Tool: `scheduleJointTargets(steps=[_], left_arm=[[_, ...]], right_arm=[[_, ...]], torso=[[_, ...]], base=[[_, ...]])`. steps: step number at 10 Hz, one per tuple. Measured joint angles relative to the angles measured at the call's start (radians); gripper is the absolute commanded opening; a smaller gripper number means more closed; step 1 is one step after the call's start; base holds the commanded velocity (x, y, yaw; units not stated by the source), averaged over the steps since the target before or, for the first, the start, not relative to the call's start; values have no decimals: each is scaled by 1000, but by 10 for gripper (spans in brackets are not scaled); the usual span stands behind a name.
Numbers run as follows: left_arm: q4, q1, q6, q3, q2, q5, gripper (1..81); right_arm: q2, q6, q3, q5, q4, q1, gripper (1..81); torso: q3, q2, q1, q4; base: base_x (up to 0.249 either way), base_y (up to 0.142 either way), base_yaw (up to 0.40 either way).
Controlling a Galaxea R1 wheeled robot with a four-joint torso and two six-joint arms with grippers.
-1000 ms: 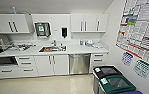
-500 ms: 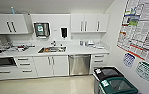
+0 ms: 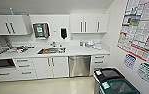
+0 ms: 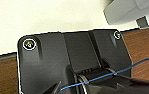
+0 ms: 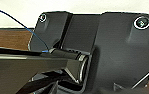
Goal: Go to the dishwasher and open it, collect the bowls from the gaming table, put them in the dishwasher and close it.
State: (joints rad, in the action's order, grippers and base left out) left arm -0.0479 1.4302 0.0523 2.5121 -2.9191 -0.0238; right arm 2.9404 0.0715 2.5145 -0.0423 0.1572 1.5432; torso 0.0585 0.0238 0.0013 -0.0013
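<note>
I face a white kitchen wall. A sink [image 3: 51,50] sits in the long white table [image 3: 72,52]. Just right of it, under the table, is the dishwasher [image 3: 79,66], shut. Wall posters [image 3: 139,30] are too blurry to read. I cannot tell how my tools stand.

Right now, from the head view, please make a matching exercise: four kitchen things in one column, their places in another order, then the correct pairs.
Things:
1. dishwasher
2. sink
3. green bin
4. posters

Places:
A. on the right wall
B. on the floor, at the lower right
C. under the counter, right of the white double doors
D. set in the countertop, left of the dishwasher

Pairs: 1-C, 2-D, 3-B, 4-A
</note>
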Motion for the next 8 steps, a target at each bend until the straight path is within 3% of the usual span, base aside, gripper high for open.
scheduleJointTargets(steps=[8], left_arm=[[0,3,0,-2,5,0,811]], right_arm=[[2,3,1,0,1,8,811]], torso=[[0,0,-1,0]], base=[[86,0,0]])
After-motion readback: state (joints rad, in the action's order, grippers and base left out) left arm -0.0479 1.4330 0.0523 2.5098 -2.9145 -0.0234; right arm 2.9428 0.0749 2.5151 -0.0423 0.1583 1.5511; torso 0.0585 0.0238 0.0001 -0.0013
